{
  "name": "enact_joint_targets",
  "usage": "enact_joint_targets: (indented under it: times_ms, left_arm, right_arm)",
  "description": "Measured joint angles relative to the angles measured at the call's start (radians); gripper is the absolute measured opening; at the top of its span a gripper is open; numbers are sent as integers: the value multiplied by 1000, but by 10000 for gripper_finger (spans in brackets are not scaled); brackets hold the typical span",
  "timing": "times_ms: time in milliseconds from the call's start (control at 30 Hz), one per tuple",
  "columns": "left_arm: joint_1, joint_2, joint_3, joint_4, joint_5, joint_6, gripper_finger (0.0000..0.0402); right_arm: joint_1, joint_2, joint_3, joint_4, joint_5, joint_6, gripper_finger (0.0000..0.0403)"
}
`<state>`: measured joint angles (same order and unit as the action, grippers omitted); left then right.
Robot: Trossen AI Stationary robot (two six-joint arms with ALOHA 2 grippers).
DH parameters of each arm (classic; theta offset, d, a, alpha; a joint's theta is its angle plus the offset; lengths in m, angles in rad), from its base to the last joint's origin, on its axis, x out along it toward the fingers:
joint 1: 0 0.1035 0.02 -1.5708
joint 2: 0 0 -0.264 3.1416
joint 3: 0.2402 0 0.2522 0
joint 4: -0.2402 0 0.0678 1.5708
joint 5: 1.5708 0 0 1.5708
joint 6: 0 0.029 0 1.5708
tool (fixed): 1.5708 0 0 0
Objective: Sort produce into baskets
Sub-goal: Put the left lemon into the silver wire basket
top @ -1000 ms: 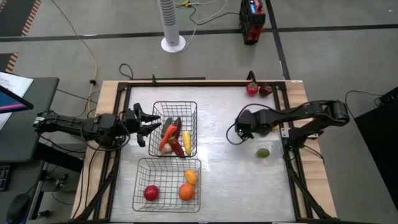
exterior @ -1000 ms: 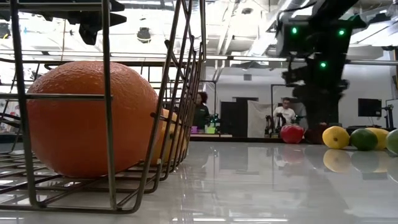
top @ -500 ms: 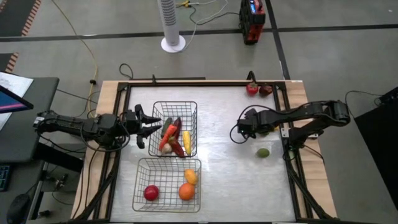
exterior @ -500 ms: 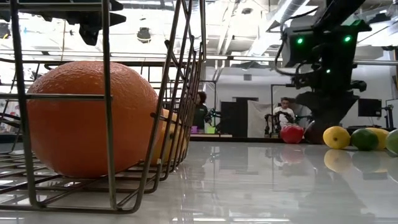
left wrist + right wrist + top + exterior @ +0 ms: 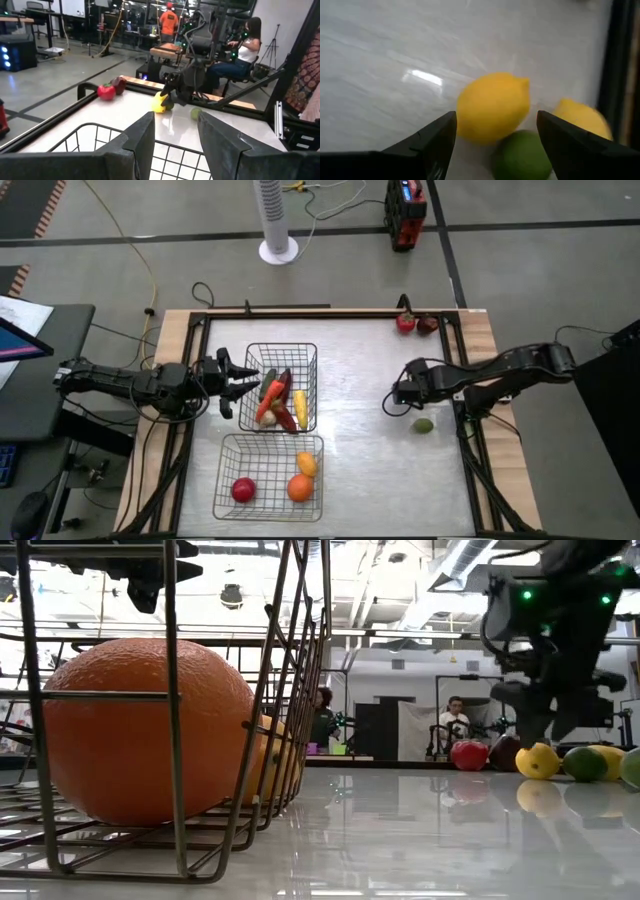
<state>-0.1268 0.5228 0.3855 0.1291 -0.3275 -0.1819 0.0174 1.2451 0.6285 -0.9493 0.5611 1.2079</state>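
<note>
Your right end effector sits right of centre in the high view, fingers spread wide and empty, with the smooth yellow lemon framed between them in the right wrist view. A round green lime touches the lemon, and a second yellow fruit lies just beside them. Judgement: the lemon looks hard, light and glossy, so it'll likely roll or squirt out on this shiny white surface. Take it across its fat middle, not the pointed end, and close slowly.

Your left end effector waits at the left edge of the upper silver wire-mesh basket, fingers apart, holding nothing.

Counts, high view:
- Two baskets. The upper one holds long pieces: red, dark purple, green and yellow, roughly five, overlapping so I can't be exact.
- The lower wire-mesh basket holds three round ones: red apple, large orange, smaller orange-yellow fruit.
- Loose on the surface: red tomato-like fruit and a darker red one at the upper right, and a second green lime lying alone below the right arm.
- Add the lemon, lime and yellow fruit under the right arm.

So about six loose pieces remain.
</note>
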Motion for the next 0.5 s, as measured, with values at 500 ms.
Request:
enact_joint_targets:
  times_ms: [500]
  left_arm:
    - [0,0,0,3,0,2,137]
  right_arm:
    - [-195,-31,-138,471,-40,-333,302]
